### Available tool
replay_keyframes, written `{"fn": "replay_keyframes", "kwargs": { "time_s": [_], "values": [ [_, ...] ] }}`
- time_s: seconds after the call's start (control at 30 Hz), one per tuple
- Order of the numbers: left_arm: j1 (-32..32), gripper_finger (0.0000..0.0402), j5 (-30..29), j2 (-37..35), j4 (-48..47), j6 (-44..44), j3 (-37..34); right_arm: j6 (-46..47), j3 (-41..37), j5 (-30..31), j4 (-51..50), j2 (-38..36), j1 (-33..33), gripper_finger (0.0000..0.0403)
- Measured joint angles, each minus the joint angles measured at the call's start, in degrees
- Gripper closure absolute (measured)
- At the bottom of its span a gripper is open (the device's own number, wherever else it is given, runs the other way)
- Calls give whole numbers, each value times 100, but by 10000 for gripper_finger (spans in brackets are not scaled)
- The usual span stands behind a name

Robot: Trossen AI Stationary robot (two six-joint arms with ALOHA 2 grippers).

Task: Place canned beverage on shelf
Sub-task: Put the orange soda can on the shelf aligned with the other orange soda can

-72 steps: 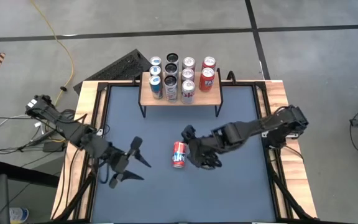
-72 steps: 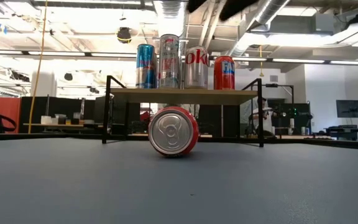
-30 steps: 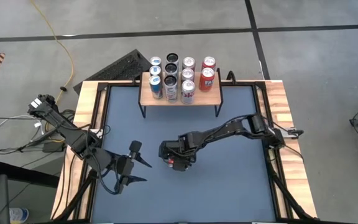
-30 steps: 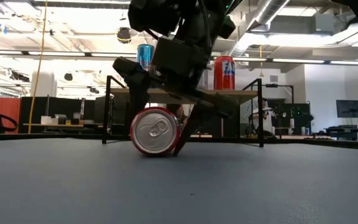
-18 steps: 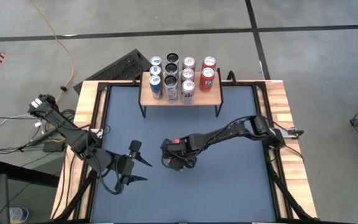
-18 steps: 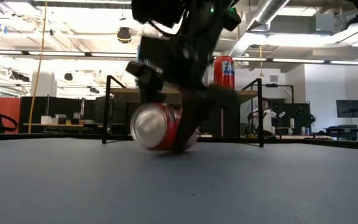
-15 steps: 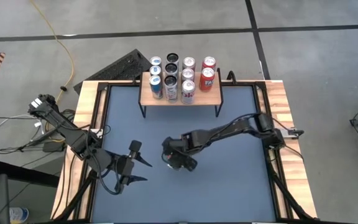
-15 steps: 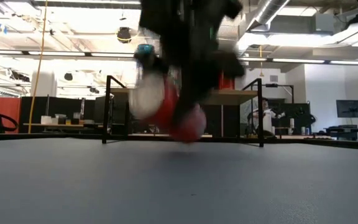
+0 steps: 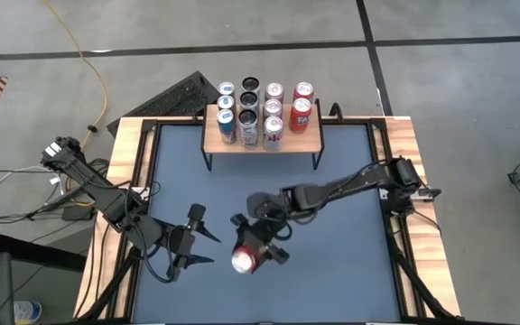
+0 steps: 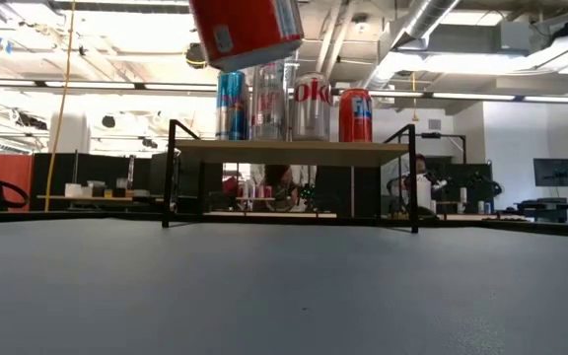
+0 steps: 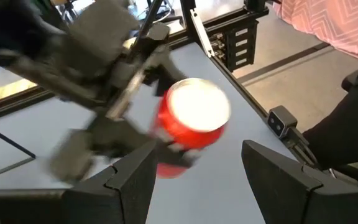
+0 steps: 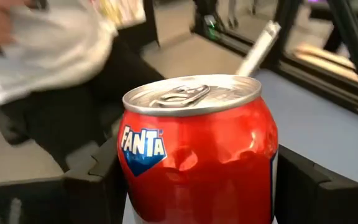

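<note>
Can: a red aluminium Fanta can [image 9: 246, 260] is upright and lifted clear of the dark blue-grey table mat [image 9: 332, 271], near the mat's middle toward the front edge.
Right gripper: the right gripper [image 9: 253, 246] is clamped on the can's sides, its fingers either side of the red body.
Left gripper: the left gripper [image 9: 201, 246] hangs just beside the can on the left, fingers spread apart, holding nothing.
Shelf: the low light-wood shelf with black metal legs [image 9: 262, 142] stands at the table's far edge, well apart from the can.
On shelf: eleven upright cans [image 9: 262, 108] in four columns.
</note>
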Motion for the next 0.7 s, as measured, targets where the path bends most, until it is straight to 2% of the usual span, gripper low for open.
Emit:
{"fn": "replay_keyframes", "kwargs": {
  "time_s": [0.17, 0.27, 0.4, 0.47, 0.57, 0.7],
  "values": [
    [-3, 177, 31, -6, 341, -33, -283, 886, -1271, -647, 2509, 4, 1, 125],
    [-4, 177, 19, -2, 614, -33, -507, 1720, -2273, -738, 4402, -42, -106, 125],
    [62, 177, -7, -2, 1352, 181, -870, 2271, -3524, -360, 7499, -55, -220, 125],
    [69, 177, -17, -2, 1755, 358, -975, 2303, -4093, 199, 8516, -92, -245, 125],
    [85, 177, -29, -2, 2120, 566, -1041, 2268, -4760, 1232, 8738, -86, -246, 125],
    [137, 177, -113, -2, 2256, 592, -1092, 2275, -5289, 2101, 8397, -61, -236, 125]
  ]
}}
